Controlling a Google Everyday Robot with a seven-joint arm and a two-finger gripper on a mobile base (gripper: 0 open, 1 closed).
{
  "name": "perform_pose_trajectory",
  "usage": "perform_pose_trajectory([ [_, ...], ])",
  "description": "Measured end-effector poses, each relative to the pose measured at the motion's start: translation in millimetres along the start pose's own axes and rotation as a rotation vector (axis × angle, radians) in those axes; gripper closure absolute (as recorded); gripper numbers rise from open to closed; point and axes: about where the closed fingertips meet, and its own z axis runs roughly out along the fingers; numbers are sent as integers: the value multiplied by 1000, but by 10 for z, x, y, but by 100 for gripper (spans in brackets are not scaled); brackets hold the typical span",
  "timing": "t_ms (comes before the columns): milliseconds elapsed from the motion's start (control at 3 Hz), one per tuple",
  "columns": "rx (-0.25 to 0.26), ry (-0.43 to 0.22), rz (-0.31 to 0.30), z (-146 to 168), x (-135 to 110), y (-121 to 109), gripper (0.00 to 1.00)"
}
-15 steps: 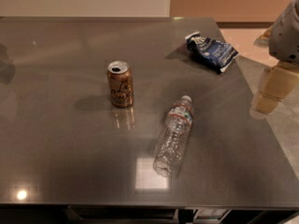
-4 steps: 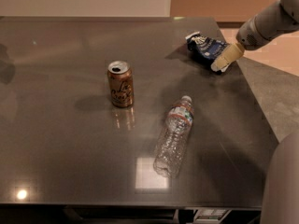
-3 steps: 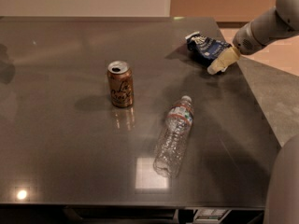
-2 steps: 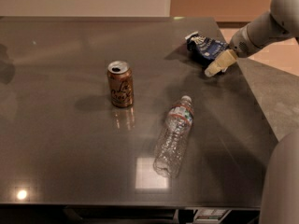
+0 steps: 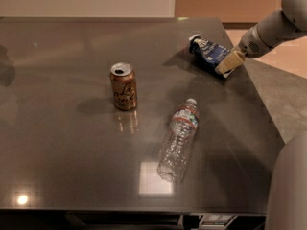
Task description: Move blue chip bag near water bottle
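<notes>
The blue chip bag [image 5: 207, 52] lies crumpled on the dark table near its far right edge. The water bottle [image 5: 180, 138] lies on its side in the middle right of the table, its white cap pointing away from me. The gripper [image 5: 229, 63], with tan fingers, reaches in from the right on a grey arm and sits at the right end of the bag, touching or just over it.
A copper-orange soda can [image 5: 123, 86] stands upright left of the bottle. The table's right edge [image 5: 261, 109] runs close to the bag and gripper. A grey part of the robot [image 5: 288, 186] fills the lower right corner.
The gripper has moved from the right side of the table in to the bag's right end and edged a little back to the right. The bag has shifted slightly; bottle and can have not moved.
</notes>
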Motion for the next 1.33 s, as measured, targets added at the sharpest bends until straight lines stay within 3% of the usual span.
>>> perform_pose_trajectory([
  [667,-18,3,-26,-227,-63,158,88],
  [1000,-43,6,-53,-341,-100,329,100],
  [1333,-59,8,-71,-411,-121,446,100],
])
